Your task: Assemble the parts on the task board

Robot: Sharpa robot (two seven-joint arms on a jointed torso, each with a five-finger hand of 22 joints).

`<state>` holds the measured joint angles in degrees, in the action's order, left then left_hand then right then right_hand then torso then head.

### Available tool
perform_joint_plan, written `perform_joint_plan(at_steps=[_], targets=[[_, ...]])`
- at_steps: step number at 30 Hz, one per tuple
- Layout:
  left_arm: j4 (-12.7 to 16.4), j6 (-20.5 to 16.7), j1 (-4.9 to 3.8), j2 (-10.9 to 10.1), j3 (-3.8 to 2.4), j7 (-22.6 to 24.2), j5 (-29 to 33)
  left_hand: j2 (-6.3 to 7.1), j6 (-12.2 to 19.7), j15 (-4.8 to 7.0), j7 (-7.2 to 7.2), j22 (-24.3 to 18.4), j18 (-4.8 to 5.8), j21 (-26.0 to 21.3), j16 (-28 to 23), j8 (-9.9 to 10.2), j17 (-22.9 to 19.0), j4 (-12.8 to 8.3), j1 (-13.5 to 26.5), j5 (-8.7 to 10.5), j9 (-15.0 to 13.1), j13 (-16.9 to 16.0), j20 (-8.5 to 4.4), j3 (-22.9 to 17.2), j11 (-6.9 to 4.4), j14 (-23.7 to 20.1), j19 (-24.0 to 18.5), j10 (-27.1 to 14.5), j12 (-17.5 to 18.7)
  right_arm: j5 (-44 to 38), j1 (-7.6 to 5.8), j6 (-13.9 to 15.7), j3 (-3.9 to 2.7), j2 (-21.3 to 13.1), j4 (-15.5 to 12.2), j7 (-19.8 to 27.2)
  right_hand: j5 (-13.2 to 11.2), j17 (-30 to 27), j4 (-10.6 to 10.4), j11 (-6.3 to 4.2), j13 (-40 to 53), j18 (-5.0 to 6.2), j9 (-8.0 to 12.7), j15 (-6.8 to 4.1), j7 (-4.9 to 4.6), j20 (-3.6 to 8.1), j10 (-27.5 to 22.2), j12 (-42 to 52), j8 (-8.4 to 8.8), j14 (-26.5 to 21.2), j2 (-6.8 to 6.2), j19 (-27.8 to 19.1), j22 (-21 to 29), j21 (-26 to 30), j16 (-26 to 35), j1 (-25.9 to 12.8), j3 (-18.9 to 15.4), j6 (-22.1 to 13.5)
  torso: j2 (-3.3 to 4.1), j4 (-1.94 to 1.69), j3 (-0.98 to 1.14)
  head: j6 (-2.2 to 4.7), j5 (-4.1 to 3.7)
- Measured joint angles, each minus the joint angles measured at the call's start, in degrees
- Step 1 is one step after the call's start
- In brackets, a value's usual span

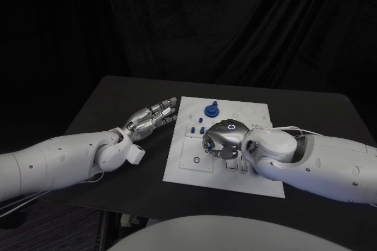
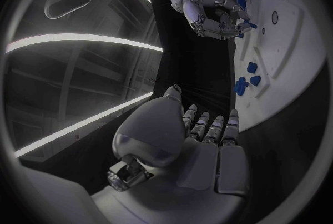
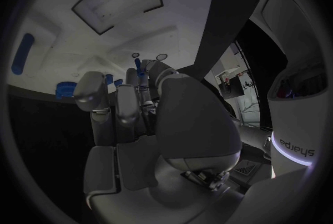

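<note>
Your right robot hand is curled over the middle of the task board, pinching a small blue part fingertip-down, likely to seat it. Your left robot hand hovers open beside the board's left edge; other blue parts stand toward the surface's far edge.

Left hand hovers flat, fingers straight and close together, tips just short of task board edge, holding nothing; white board sits on black table; cluster of small blue parts on board near fingertips; right hand over middle of board, fingers curled down over another blue part; whether it grips part cannot be told.
</note>
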<state>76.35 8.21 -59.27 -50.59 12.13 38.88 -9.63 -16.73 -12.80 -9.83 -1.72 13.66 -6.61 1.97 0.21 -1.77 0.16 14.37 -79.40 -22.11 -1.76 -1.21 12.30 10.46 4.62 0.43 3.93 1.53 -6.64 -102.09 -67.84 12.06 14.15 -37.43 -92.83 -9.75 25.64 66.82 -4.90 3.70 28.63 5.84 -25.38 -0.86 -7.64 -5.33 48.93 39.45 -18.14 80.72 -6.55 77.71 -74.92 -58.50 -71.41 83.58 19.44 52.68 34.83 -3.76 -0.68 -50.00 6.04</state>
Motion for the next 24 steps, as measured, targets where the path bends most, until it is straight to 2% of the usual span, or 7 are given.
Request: perform_joint_plan(at_steps=[10, 24], targets=[[-0.2, 0.2, 0.10, 0.0, 0.02, 0.0, 0.0, 0.00, 0.0, 0.00, 0.00, 0.0, 0.00, 0.0, 0.0, 0.0, 0.0, -0.1, 0.0, 0.00, 0.0, 0.0, 0.00, -0.1, 0.00, 0.0, 0.0, 0.0, 0.0, -0.2, 0.81, 0.9, 0.01, 0.9, 1.0, 0.1, 0.0, 0.2, 0.0, 0.00, 0.0, 0.00, 0.0, 0.16, 0.00, 0.00, 0.0, 0.0, 0.00, 0.2, 0.00, 0.0, 0.0, -0.2, -0.3, 0.0, 0.0, 0.0, -0.01, 0.06, 0.01, 0.00, 0.38], [-0.3, 0.4, 0.20, 0.2, 0.02, 0.0, 0.0, 0.03, 0.2, 0.00, -0.22, -0.1, 0.00, 0.0, 0.0, 0.0, 0.0, -0.1, -0.4, -0.27, 0.0, 0.0, 0.00, -0.4, 0.00, 0.0, 0.0, 0.0, 0.0, -0.3, 1.72, 2.0, -0.02, 1.9, 2.9, 0.4, 0.0, 0.2, 0.0, 0.00, 0.0, 0.00, 0.0, 0.16, 0.00, 0.00, 0.0, 0.0, 0.00, 0.2, 0.00, 0.0, 0.0, -0.2, -0.3, 0.0, 0.0, 0.0, -0.02, -0.01, 0.02, 0.00, 0.30]])
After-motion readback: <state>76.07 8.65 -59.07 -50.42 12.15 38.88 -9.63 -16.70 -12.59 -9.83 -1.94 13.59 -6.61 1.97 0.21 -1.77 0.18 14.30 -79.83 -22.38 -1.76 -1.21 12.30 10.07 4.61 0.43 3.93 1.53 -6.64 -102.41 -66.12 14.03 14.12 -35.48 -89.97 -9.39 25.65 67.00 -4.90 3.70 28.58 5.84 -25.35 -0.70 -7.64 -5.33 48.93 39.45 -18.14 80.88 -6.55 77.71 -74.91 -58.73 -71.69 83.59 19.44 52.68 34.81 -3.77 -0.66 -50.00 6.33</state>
